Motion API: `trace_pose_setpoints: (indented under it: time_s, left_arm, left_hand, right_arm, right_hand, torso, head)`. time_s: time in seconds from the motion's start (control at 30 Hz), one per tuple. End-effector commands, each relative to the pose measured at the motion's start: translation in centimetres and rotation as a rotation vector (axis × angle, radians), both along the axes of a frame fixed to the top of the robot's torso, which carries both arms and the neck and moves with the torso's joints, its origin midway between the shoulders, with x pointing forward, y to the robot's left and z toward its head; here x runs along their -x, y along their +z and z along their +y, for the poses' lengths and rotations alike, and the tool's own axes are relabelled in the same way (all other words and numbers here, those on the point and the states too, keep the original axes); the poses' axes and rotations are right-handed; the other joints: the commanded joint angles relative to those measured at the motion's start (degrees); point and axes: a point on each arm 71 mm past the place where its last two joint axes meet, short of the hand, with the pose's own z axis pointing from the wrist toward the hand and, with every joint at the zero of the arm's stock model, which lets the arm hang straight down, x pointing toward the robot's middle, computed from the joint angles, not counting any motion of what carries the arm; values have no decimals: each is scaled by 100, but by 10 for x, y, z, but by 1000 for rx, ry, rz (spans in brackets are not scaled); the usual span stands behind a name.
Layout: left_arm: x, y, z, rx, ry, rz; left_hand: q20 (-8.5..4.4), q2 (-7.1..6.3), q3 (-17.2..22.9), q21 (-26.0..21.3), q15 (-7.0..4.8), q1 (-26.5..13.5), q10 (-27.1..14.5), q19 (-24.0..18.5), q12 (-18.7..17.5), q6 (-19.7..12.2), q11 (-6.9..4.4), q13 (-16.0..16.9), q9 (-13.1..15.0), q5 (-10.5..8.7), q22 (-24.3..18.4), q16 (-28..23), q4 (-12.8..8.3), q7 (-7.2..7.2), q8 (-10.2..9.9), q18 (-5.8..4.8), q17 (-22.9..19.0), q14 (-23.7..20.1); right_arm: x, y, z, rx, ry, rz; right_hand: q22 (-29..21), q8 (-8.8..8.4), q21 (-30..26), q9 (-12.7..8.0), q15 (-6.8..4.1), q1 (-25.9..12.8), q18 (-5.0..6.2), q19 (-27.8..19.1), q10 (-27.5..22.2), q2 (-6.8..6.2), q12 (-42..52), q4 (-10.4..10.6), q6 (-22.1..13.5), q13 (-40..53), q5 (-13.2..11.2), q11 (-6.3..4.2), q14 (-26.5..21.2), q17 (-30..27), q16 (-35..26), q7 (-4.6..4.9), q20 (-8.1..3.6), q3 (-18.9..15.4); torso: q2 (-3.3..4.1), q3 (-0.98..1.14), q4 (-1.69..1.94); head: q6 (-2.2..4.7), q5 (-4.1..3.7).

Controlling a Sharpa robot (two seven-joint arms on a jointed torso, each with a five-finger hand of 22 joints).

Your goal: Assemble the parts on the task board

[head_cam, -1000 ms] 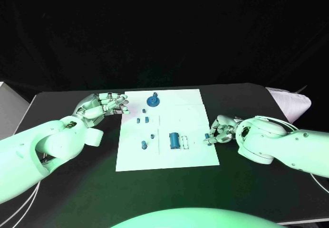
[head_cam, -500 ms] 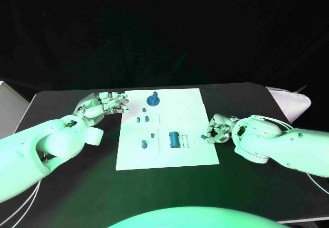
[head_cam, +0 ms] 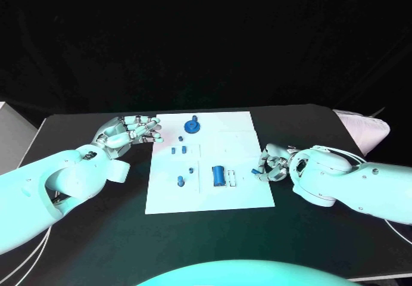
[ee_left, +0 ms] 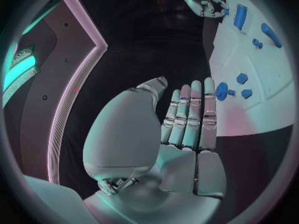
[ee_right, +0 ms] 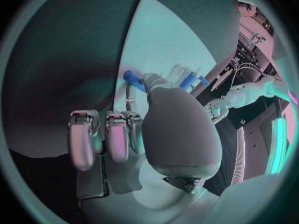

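The white task board [head_cam: 225,140] lies in the middle of the black table. On it are a round blue knob [head_cam: 193,126], a blue cylinder [head_cam: 219,175] and several small blue pieces. My right hand [head_cam: 275,162] sits at the board's right edge and pinches a small blue piece [head_cam: 256,172] between thumb and finger; the right wrist view shows that piece [ee_right: 132,79] just over the board [ee_right: 168,45]. My left hand [head_cam: 128,132] hovers beside the board's far left corner, fingers stretched out [ee_left: 190,117], holding nothing. The knob [ee_left: 222,91] lies just past its fingertips.
A white object [head_cam: 367,130] rests at the table's right edge. A pale box edge [head_cam: 11,128] stands at the far left. Bare black table surrounds the board, with room in front of it.
My right hand has stayed at the board's right edge with the small blue piece still pinched. The left hand has stayed put.
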Motion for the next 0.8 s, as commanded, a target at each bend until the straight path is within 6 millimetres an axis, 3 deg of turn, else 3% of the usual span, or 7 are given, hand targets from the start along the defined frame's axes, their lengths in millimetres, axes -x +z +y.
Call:
trace_pose_setpoints:
  time_s: [0.03,0.2,0.8]
  left_arm:
    - [1,1,-2,11,-15,-2]
    - [1,1,-2,11,-15,-2]
    - [1,0,-3,11,-18,1]
  left_hand:
    - [-5,3,3,-25,18,32,40,34,-21,41,11,-9,-5,22,-8,-23,29,3,8,62,9,1]
    - [-5,3,3,-25,18,32,40,34,-21,41,11,-9,-5,22,-8,-23,29,3,8,62,9,1]
    - [-5,4,3,-29,18,34,43,38,-30,36,14,-9,-7,22,-11,-25,34,8,4,62,13,3]
  right_arm:
    - [6,-8,4,12,17,30]
    - [9,-4,8,-25,9,5]
    - [16,9,37,-203,-31,25]
  right_hand:
    - [1425,-27,-16,-27,-4,4,-107,525,600,-64,12,-536,-19,1508,90,9,598,1507,24,24,1,597]
    - [1434,-4,22,16,-4,-79,-114,532,600,-113,12,-582,5,1508,267,7,598,1507,24,21,6,785]
    - [1443,25,58,59,-14,-273,-120,540,600,-165,12,-542,27,1508,278,-7,598,1507,24,2,0,874]
  torso:
    - [4,5,-3]
    - [7,7,0]
    - [11,4,2]
  head:
    - [14,11]
    - [12,18]
    - [1,9]
